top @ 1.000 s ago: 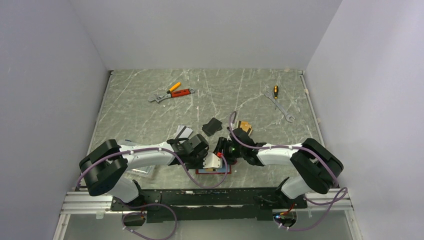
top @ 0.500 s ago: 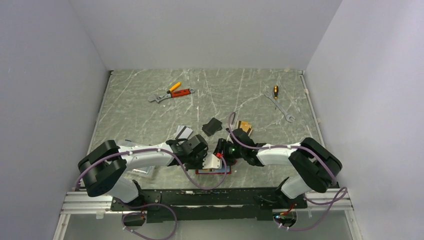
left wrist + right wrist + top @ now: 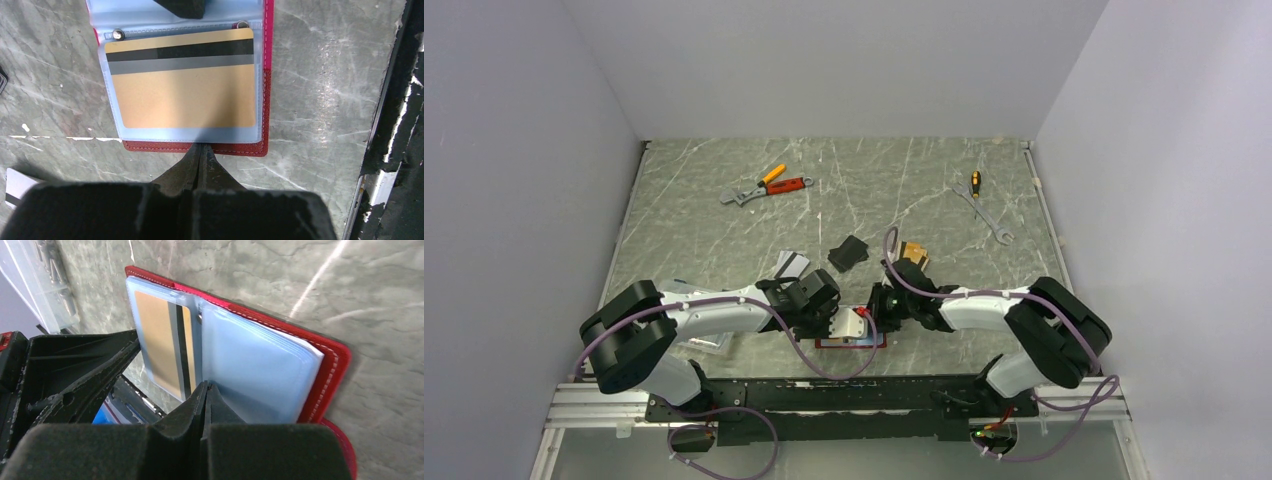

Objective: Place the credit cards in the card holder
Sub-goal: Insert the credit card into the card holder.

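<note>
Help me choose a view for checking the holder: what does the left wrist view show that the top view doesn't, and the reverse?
Only left wrist: a gold card, dark stripe up, inside the holder's clear sleeve. Only top: the left arm, the right arm, hand tools, a wrench and a black object farther back. Both: the open red holder on the marbled table.
</note>
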